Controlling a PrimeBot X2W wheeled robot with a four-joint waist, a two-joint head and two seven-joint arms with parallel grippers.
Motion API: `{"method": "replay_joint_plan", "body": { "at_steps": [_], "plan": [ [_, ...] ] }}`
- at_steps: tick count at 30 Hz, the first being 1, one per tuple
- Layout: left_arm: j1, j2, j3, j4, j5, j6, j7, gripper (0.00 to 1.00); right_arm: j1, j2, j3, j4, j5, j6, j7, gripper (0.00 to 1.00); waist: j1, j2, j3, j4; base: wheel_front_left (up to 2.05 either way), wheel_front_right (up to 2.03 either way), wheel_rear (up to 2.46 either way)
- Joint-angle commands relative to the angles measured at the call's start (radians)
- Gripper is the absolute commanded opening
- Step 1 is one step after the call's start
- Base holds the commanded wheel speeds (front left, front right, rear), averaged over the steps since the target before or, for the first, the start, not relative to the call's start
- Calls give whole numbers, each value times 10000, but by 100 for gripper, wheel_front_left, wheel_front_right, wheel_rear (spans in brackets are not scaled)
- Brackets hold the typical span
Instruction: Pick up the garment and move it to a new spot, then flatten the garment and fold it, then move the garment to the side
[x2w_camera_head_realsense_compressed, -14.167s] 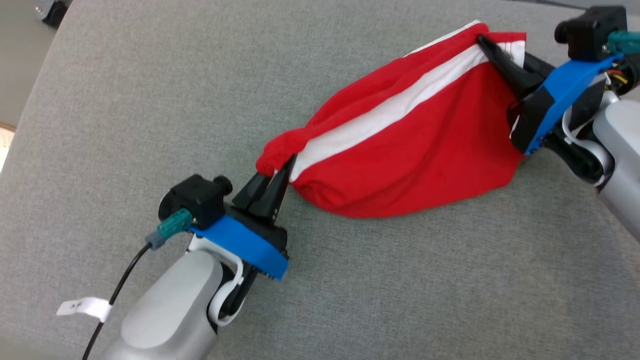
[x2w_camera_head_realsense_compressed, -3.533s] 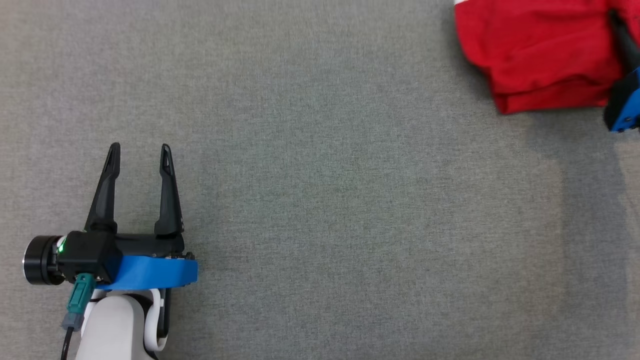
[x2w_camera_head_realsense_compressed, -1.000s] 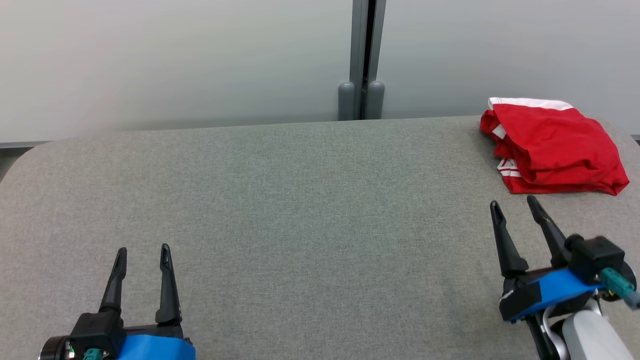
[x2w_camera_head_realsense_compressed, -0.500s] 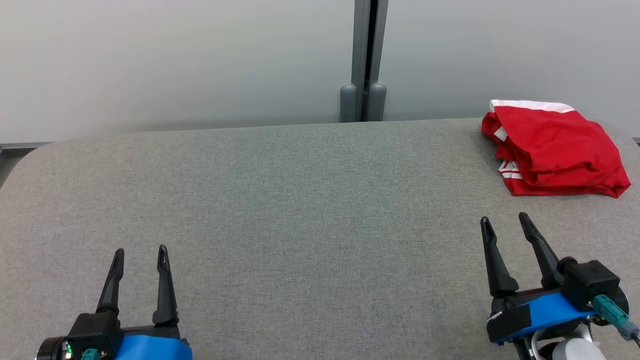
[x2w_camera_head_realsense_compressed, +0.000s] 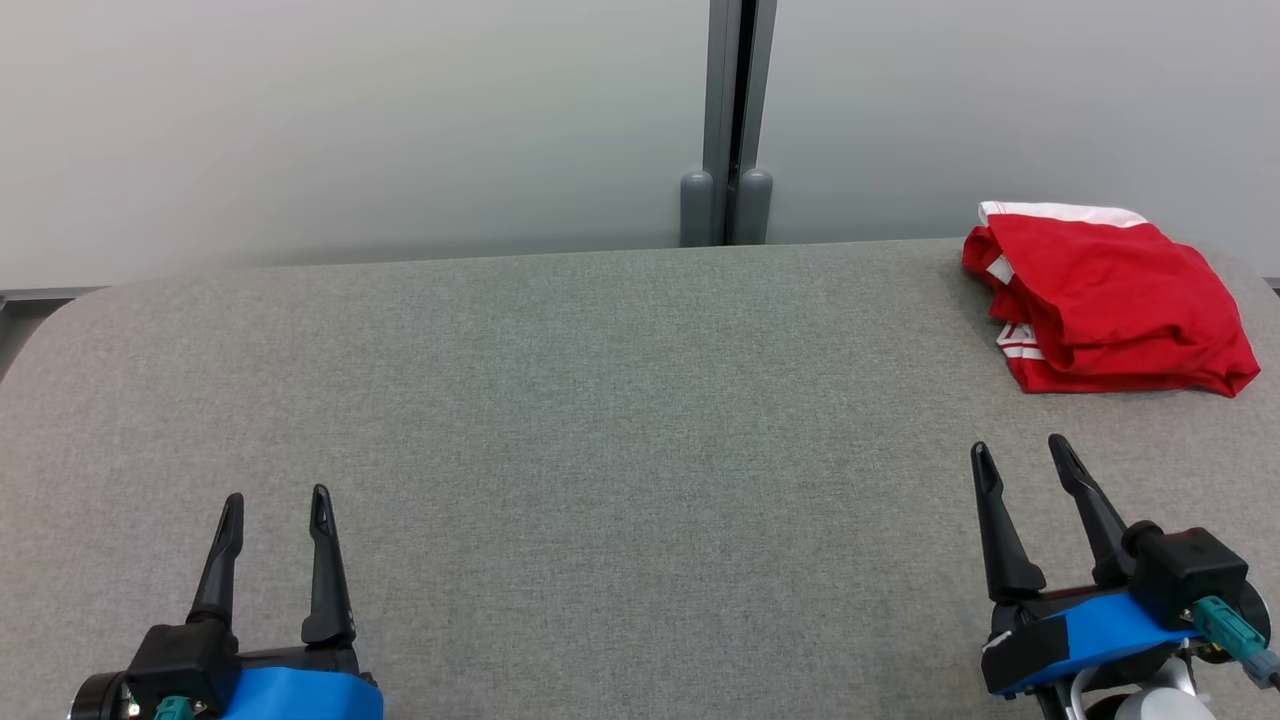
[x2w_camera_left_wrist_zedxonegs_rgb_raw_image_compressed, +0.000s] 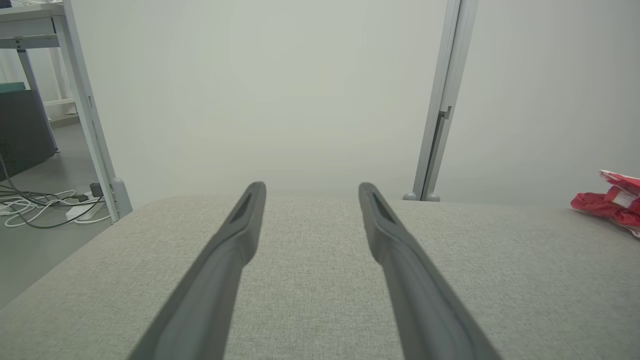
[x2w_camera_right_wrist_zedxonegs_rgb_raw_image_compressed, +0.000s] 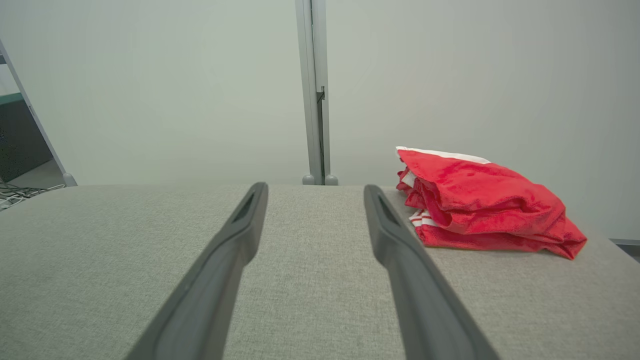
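Note:
The red garment with white stripes (x2w_camera_head_realsense_compressed: 1105, 300) lies folded in a bundle at the far right corner of the grey table (x2w_camera_head_realsense_compressed: 600, 400), also seen in the right wrist view as the garment (x2w_camera_right_wrist_zedxonegs_rgb_raw_image_compressed: 480, 205) and at the edge of the left wrist view as the garment (x2w_camera_left_wrist_zedxonegs_rgb_raw_image_compressed: 612, 202). My right gripper (x2w_camera_head_realsense_compressed: 1020, 455) stands open near the front right, a short way in front of the garment and apart from it. My left gripper (x2w_camera_head_realsense_compressed: 275, 500) is open at the front left, far from the cloth. Nothing is between either pair of fingers.
A pale partition wall with a grey post (x2w_camera_head_realsense_compressed: 728, 120) runs along the table's far edge. In the left wrist view a white table leg (x2w_camera_left_wrist_zedxonegs_rgb_raw_image_compressed: 90, 115) and cables on the floor (x2w_camera_left_wrist_zedxonegs_rgb_raw_image_compressed: 45, 205) lie beyond the table's left end.
The right gripper has drawn back from the garment toward the front edge and risen. The garment has been folded and now lies at the far right corner. The left gripper has opened, risen and shifted.

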Motion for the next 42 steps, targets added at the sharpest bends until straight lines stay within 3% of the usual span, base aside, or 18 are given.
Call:
{"method": "replay_joint_plan", "body": {
  "at_steps": [1, 5, 6, 11, 42],
  "plan": [
    [-56, 44, -5, -31, -55, -10, -10, 100, 135, 30, -12, -42, 72, 1, 24, 100, 0, -1, -15, -13, 0, 0, 0],
    [40, 66, -33, -55, -194, -100, -15, 100, 162, 31, -16, -61, 103, 1, 49, 100, 0, -1, -54, -28, 0, 0, 0],
    [6, 3, -7, -34, -194, -76, -1, 0, 45, 4, -2, -27, 27, 0, 28, 0, 0, -1, -56, -26, 0, 0, 0],
    [139, -118, 5, 427, -264, -80, 61, 0, 126, 21, 11, 426, 78, 0, 47, 0, 0, -1, -63, -24, 0, 0, 0],
    [-479, -226, 398, 649, -5516, -412, 1406, 0, -139, 19, -323, 697, 5515, 0, 1042, 0, 0, -1, -110, 14, 0, 0, 0]
  ]
}}
